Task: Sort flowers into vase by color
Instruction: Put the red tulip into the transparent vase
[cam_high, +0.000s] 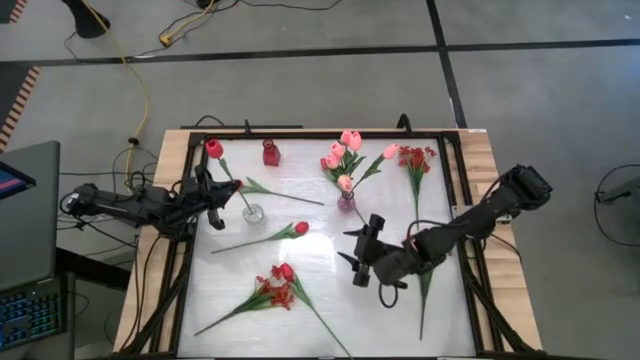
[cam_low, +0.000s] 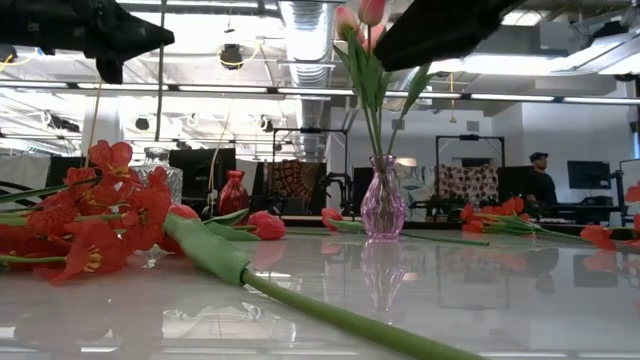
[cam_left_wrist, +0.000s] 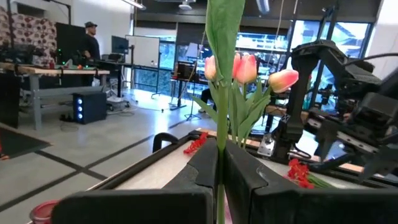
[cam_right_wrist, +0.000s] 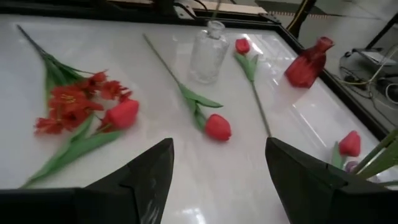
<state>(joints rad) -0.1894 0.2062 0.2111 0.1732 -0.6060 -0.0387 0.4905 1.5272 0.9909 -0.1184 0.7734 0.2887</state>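
red tulip (cam_high: 214, 149) | stem clamped in left jaws (cam_high: 209, 197) | right jaws (cam_high: 357, 255) wide, empty

Table (cam_high: 320, 300) layout, high view: 3 vases in a rough row toward the far edge. Leftmost vase (cam_high: 254, 212) near the left edge, with 1 tulip (cam_high: 214, 149) clamped in the left gripper (cam_high: 207, 190) just beside it. Next vase (cam_high: 271, 152) at the far edge, left of centre. Third vase (cam_high: 346, 202) at centre, tulips (cam_high: 343, 152) standing in it. Spray (cam_high: 417, 157) lies by the right edge. Single tulip (cam_high: 300, 228) lies mid-table; another spray (cam_high: 275, 292) and tulip (cam_high: 286, 271) together near the near edge. Right gripper (cam_high: 358, 255) hovers right of centre.
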